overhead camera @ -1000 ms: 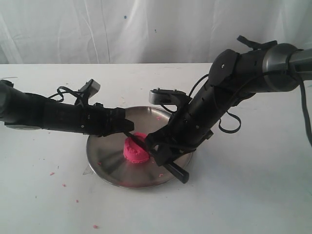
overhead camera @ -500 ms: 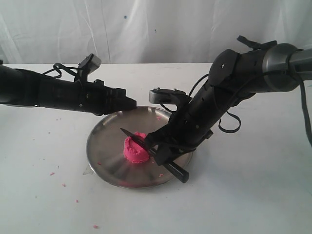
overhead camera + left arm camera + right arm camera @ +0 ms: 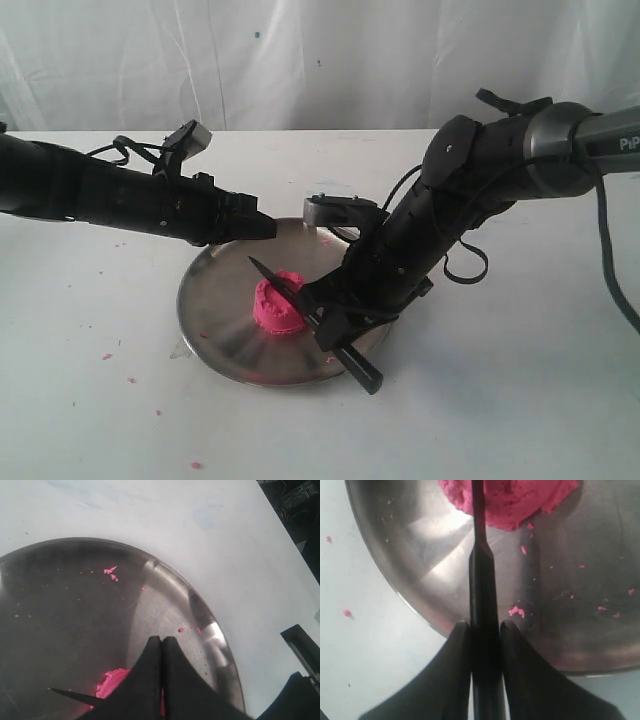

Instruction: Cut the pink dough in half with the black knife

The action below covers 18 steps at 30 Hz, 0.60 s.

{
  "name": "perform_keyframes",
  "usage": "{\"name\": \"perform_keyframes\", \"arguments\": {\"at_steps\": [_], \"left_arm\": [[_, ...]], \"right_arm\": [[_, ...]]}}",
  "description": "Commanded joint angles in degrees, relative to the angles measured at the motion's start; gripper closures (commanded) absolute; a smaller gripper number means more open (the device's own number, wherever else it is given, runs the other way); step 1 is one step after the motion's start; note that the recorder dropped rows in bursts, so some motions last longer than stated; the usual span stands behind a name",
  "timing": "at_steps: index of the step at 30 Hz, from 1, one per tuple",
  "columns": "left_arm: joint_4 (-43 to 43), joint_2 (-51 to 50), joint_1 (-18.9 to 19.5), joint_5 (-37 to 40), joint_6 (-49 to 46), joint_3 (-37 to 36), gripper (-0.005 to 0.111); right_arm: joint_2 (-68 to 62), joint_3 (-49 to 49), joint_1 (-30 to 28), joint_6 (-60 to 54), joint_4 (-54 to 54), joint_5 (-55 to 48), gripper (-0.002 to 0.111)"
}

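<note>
The pink dough (image 3: 277,304) sits near the middle of the steel plate (image 3: 215,330), and the blade of the black knife (image 3: 310,318) lies slanted across its top. The right gripper (image 3: 335,325) is clamped on the knife handle, its fingers (image 3: 456,665) pressing both sides. The left gripper (image 3: 262,229) has its fingers pressed together, holding nothing. Compared with half a second ago, it hangs slightly lower over the plate's far rim, and the knife handle has dropped a little

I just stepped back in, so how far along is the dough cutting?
Done: the right gripper is clamped on the black knife. In hand: its blade lies across the top of the pink dough on the steel plate. Left: the dough looks whole, so cutting remains. The left gripper hangs shut and empty.
</note>
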<state>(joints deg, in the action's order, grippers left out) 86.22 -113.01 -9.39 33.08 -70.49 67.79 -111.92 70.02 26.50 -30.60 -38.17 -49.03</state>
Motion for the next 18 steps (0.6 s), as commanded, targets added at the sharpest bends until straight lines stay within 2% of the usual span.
{"name": "perform_keyframes", "arguments": {"at_steps": [1, 5, 12, 18], "left_arm": [[0.0, 0.6, 0.1, 1.0, 0.2, 0.2, 0.107], [-1.1, 0.6, 0.1, 1.2, 0.4, 0.2, 0.107], [-7.2, 0.0, 0.1, 1.5, 6.8, 0.2, 0.107], [-7.5, -1.5, 0.1, 2.7, 7.3, 0.2, 0.107]], "right_arm": [[-0.3, -0.1, -0.3, -0.3, 0.3, 0.1, 0.108], [-0.3, -0.1, -0.3, -0.3, 0.3, 0.1, 0.108], [-0.3, -0.1, -0.3, -0.3, 0.3, 0.1, 0.108], [-0.3, -0.1, -0.3, -0.3, 0.3, -0.2, 0.108]]}}
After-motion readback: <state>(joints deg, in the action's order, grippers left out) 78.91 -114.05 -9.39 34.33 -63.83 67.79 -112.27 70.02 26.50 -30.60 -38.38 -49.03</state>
